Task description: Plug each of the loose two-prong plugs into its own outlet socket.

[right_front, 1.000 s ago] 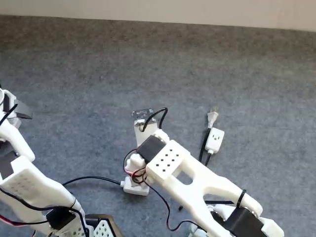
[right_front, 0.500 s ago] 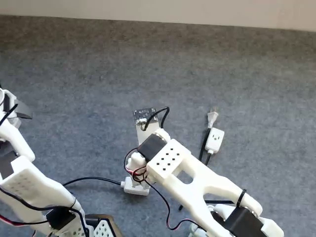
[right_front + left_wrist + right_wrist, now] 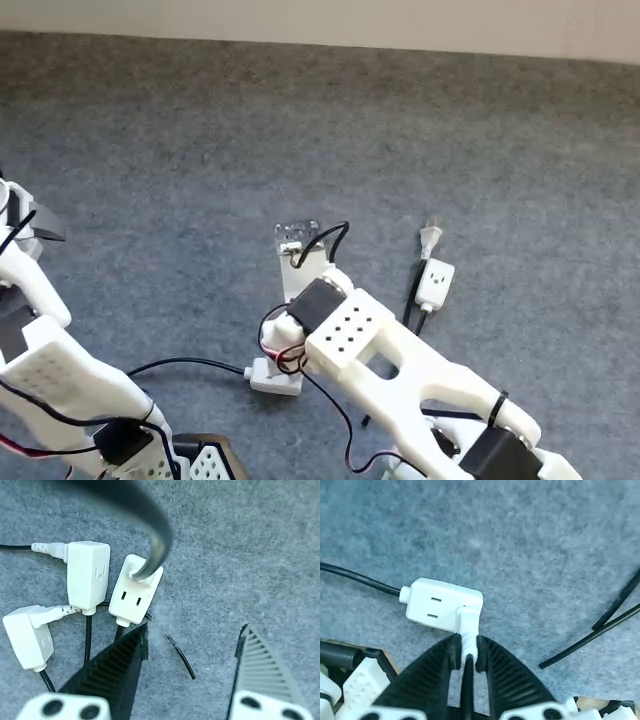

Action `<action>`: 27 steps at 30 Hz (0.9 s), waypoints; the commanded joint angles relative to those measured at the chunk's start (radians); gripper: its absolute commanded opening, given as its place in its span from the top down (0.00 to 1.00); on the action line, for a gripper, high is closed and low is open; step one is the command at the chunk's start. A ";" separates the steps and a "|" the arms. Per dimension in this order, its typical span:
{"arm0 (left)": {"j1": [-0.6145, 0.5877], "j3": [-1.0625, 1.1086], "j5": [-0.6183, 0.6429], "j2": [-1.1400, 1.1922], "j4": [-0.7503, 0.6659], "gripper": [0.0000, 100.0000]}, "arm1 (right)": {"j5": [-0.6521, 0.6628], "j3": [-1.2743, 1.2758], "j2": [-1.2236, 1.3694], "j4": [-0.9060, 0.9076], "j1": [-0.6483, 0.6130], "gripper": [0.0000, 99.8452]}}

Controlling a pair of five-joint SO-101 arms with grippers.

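The right gripper [image 3: 468, 641] is seen closed tightly on a white two-prong plug [image 3: 469, 620], which is held by its narrow moulded body, with its black cable [image 3: 466, 682] running back between the jaws. The nose of the plug is pressed against one end of a white outlet socket [image 3: 437, 605]. In the high view this socket [image 3: 270, 377] is found near 6 o'clock on the grey carpet [image 3: 150, 150], partly covered by the right arm. Whether the prongs are fully seated cannot be told. A second loose plug [image 3: 430, 238] lies at about 3 o'clock, with a free outlet block [image 3: 435, 283] just beside it toward 4 o'clock. The left gripper [image 3: 195, 630] is held with its jaws partly open and nothing between them, above a group of white outlet blocks [image 3: 89, 575]. The plug is judged to be light, hard and rather smooth, so a firm hold on the flat sides of its body is preferred. The cable should not be taken, because it is soft and would bend instead of pushing. The thin prongs can probably be bent if they are driven in tilted. The socket is also light and is expected to slide on the carpet when pushed, so it may need to be braced.
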 commanded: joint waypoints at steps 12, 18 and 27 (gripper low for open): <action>-0.008 -0.041 0.006 -0.015 -0.009 0.71 | 0.066 0.041 0.027 0.044 -0.076 0.99; -0.007 -0.041 0.006 -0.015 -0.011 0.71 | 0.068 0.018 0.054 0.045 -0.085 0.99; -0.005 -0.041 0.003 -0.015 -0.008 0.71 | 0.143 -0.091 0.277 0.044 -0.038 0.99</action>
